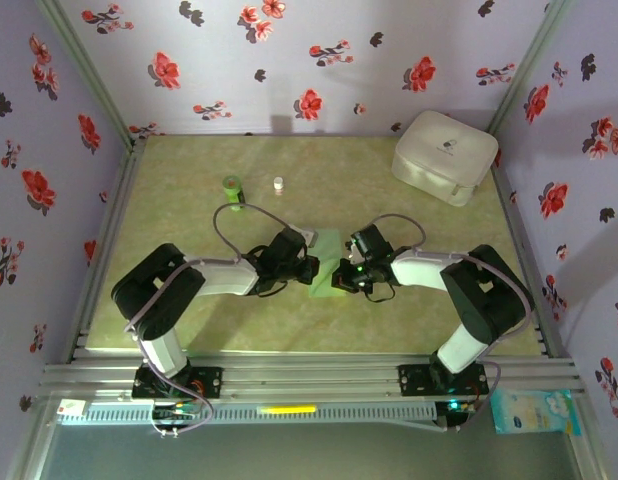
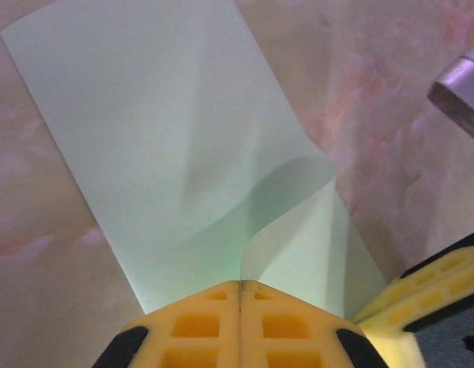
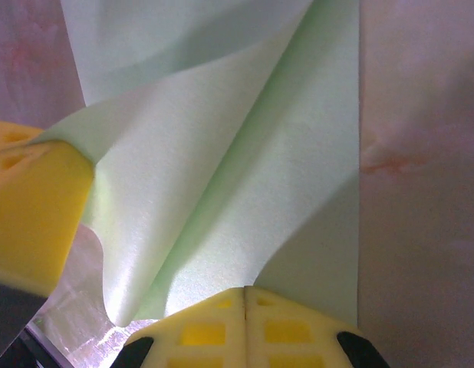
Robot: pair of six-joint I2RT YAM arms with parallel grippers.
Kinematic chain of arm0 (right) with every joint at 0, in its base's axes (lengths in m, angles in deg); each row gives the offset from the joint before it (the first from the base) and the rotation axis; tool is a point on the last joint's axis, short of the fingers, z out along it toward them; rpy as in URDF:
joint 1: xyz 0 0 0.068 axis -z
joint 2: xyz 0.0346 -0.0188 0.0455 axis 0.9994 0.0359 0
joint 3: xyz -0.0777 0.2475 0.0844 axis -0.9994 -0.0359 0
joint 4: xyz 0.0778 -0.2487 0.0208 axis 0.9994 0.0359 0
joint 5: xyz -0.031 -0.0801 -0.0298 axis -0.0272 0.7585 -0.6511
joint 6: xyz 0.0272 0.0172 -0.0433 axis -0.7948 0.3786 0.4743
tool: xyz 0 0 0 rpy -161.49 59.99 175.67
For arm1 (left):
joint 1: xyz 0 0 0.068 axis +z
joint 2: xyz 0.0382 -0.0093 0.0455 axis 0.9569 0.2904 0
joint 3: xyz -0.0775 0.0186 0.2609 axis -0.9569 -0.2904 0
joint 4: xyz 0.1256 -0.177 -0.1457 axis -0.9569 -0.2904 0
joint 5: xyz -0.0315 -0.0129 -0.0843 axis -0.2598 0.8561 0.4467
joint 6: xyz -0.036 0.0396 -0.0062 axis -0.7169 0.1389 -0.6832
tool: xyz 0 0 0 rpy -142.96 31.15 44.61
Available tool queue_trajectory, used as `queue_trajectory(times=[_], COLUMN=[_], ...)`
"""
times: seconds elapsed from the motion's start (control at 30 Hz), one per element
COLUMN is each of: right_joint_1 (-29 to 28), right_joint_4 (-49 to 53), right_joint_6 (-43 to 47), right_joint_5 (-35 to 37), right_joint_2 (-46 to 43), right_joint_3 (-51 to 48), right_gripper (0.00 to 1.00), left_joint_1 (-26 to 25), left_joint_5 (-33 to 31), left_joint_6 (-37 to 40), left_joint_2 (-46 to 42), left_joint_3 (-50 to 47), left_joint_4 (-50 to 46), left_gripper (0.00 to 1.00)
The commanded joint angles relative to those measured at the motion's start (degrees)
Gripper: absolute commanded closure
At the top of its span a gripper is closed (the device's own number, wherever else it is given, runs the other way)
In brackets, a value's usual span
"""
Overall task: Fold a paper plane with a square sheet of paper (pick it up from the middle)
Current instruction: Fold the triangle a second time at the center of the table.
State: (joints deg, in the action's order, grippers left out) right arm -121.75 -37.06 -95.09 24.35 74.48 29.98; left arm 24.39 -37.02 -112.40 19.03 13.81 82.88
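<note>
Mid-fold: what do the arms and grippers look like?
The left arm and right arm are alike: white links between black joint housings, a grey cable looping to each wrist. The left gripper and right gripper have yellow fingers with recessed pockets and black corner patches.

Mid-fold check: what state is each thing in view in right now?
Thin pale green paper sheet: partly flat on the table, one part lifted and curled.
Left gripper: shut, pinching the sheet's curled-up edge.
Right gripper: shut, pressing on a flat part of the sheet.
White rounded case: closed, untouched.
Small green cylindrical bottle: untouched; unclear whether upright.
</note>
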Motion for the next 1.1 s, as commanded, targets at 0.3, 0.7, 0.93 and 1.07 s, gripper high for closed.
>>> queue_trajectory(times=[0.3, 0.7, 0.93, 1.07], right_joint_1=[-0.12, -0.12, -0.12, -0.13], right_joint_4=[5.74, 5.85, 5.94, 6.16], right_joint_6=[1.42, 1.50, 1.51, 1.75], right_joint_5=[3.25, 3.13, 3.23, 3.29], right_joint_2=[0.37, 0.75, 0.73, 0.75], right_joint_3=[-0.68, -0.26, -0.09, -0.13], right_gripper=[0.98, 0.98, 0.98, 0.98], left_joint_1=[1.01, 1.27, 1.53, 1.78], left_joint_5=[-3.31, -1.92, -0.58, 0.89], left_joint_6=[5.31, 4.90, 4.14, 3.69], left_joint_2=[1.59, 3.44, 4.16, 4.43], left_joint_3=[1.78, 2.54, 2.57, 2.72], left_joint_4=[-0.27, -0.46, -0.20, -0.01], left_gripper=[1.00, 1.00, 1.00, 1.00])
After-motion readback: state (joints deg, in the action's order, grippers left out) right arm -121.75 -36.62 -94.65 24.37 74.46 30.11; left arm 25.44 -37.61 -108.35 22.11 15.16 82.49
